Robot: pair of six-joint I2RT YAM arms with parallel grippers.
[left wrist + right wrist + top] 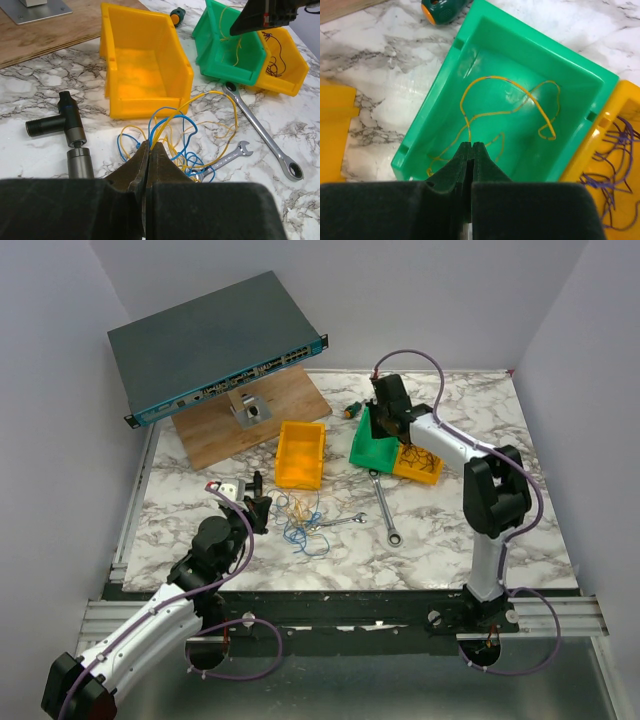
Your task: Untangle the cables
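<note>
Left gripper [150, 146]: jaws were together, pinched on the near edge of the cables [182, 157]. That blue/yellow bundle lay loose on the marble table [450, 540], just in front of the big yellow bin [150, 107], with the small wrench [227, 157] touching it and the ratchet wrench [260, 135] to its right.

Right gripper [471, 145]: jaws were together on one yellow cable [515, 87], which was coiled inside the green bin [435, 110]. The adjoining yellow bin [600, 130] held purple wires [615, 165].

Port markings on the network switch [210, 340] were too small to read.
</note>
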